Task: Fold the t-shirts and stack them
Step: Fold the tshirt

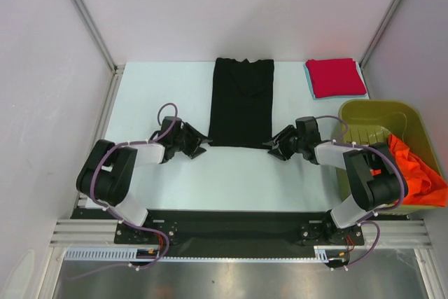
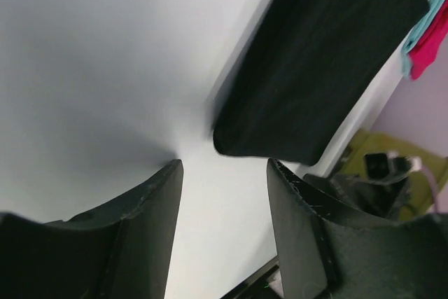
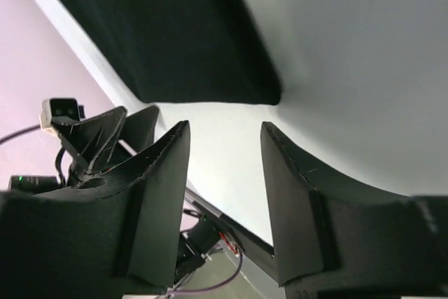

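Both empty, jaws apart: left gripper (image 1: 201, 143), right gripper (image 1: 274, 149) by black t-shirt (image 1: 241, 103) near corners.
It reaches table (image 1: 161, 89) far edge, centre; red t-shirt (image 1: 336, 77) far right corner; orange t-shirt (image 1: 418, 171) in bin (image 1: 378, 111).

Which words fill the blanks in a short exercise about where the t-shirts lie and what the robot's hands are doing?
1. The long folded t-shirt in the middle of the table is ____ in colour.
2. The red t-shirt lies folded at the table's far ____ corner.
3. The orange t-shirt spills out of the olive-green ____.
4. The left hand and the right hand are open and hold ____.

Missing words: black; right; bin; nothing.
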